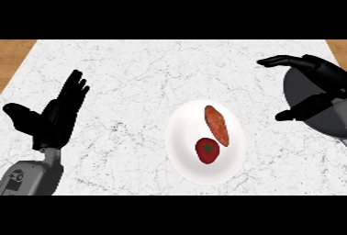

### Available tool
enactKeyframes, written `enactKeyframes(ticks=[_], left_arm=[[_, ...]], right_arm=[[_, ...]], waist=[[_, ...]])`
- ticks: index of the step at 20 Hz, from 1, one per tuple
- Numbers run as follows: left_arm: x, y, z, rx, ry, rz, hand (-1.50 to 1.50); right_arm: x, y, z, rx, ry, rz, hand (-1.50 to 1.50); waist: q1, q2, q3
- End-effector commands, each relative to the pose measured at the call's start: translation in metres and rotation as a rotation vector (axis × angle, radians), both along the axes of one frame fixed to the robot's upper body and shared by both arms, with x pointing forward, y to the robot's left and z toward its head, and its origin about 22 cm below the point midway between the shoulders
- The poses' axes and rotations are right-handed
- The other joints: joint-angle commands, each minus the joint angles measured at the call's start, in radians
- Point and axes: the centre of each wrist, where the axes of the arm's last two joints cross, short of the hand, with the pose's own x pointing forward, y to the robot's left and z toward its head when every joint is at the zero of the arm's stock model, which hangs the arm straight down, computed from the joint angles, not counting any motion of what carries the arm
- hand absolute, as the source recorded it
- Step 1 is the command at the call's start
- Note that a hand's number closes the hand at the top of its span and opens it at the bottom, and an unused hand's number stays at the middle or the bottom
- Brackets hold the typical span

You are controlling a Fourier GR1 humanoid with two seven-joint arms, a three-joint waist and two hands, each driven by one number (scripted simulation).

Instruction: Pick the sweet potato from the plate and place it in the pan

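Sweet potato (217, 125), orange, long and tapered, lies on the round white plate (177, 137) at the middle of the frame. It is in the plate's upper right part, slanting from upper left to lower right, with no hand on it.

Over at the far left, the grey left forearm (30, 176) comes up from the lower left corner. The black left hand (54, 117) stands open, fingers straight and pointing up the frame, thumb out to the left, holding nothing and well apart from the plate. It rests above the white marble counter top (136, 82), and a strip of brown wood (13, 53) shows in the upper left corner.

Back to the centre: just below the sweet potato sits a round red tomato with a green stem (207, 150), close beside it on the same plate; whether the two touch cannot be told.

At the right edge, the black right hand (315, 71) is spread open, fingers reaching toward the left and thumb lower down, nothing between them. It hangs over the dark grey round pan (298, 89), which is cut off by the right edge. Plate and pan stand apart, with bare marble between them.
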Motion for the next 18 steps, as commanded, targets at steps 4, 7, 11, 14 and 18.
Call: enactKeyframes(ticks=[4, 7, 11, 14, 18], left_arm=[[0.001, -0.010, 0.002, -0.013, -0.004, 0.027, 0.00], [0.006, 0.009, -0.001, -0.003, 0.006, 0.041, 0.00], [0.002, 0.020, 0.007, -0.012, 0.017, 0.043, 0.00], [-0.001, 0.020, -0.001, 0.008, 0.014, 0.040, 0.00], [-0.003, 0.003, 0.012, -0.008, 0.017, 0.029, 0.00]], right_arm=[[0.025, 0.034, 0.026, -0.245, -0.089, 0.186, -1.50], [0.029, 0.074, 0.037, -0.385, -0.153, 0.201, -1.50], [0.032, 0.094, 0.041, -0.525, -0.184, 0.227, -1.50], [0.034, 0.116, 0.032, -0.678, -0.173, 0.262, -1.50], [0.028, 0.137, 0.014, -0.896, -0.120, 0.329, -1.50]], waist=[[-0.012, -0.006, -0.002], [-0.027, -0.009, -0.004], [-0.033, -0.012, -0.004], [-0.027, -0.010, -0.004], [-0.028, -0.016, -0.004]])
